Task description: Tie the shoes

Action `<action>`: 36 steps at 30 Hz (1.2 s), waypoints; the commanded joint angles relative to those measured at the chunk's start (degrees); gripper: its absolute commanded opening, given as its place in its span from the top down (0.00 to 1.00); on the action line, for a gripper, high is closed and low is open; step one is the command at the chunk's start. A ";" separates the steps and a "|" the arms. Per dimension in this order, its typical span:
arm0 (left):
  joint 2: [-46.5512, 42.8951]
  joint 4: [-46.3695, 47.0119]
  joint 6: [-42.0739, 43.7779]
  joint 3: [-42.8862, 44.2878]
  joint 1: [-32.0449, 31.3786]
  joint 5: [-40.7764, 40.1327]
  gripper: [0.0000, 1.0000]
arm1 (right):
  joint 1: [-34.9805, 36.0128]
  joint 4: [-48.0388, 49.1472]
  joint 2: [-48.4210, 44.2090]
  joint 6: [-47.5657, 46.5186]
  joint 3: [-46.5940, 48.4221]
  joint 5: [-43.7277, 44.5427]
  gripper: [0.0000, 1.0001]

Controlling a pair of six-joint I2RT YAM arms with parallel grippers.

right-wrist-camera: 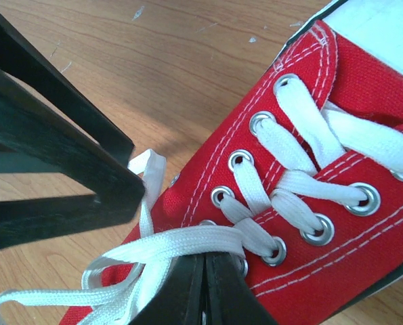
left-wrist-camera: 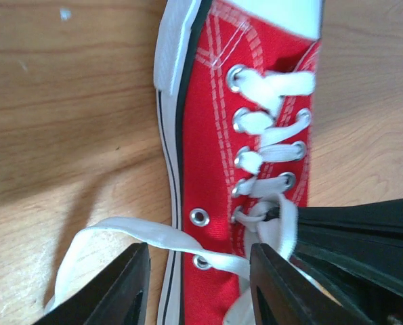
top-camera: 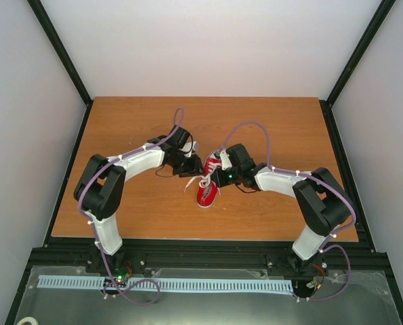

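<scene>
So, shoe [top-camera: 208,186] sits centre, between claws; right claw [right-wrist-camera: 202,288] clamped tight at top eyelets [right-wrist-camera: 276,252], can't tell if lace [right-wrist-camera: 187,240] pinched; left claw [left-wrist-camera: 198,271] half wide, straddling loose strand. I'd centre strand, close slow, pull sideways.

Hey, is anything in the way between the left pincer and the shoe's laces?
Nothing visible. The open left pincer straddles a loose white lace at the red shoe's side; the shut right pincer sits close beside it.
</scene>
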 commanded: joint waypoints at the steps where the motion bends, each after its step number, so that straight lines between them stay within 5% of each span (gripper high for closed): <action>1: -4.23 1.06 1.91 1.57 -0.15 -2.95 0.59 | 0.28 0.29 1.28 -0.06 1.08 0.41 0.97; 19: 2.47 1.75 4.69 3.57 -0.17 6.72 0.79 | 0.28 0.00 1.11 0.06 0.95 0.54 0.97; 36: 1.80 6.28 2.02 1.21 -0.13 9.45 0.80 | 0.28 0.34 0.65 0.38 0.39 0.58 0.97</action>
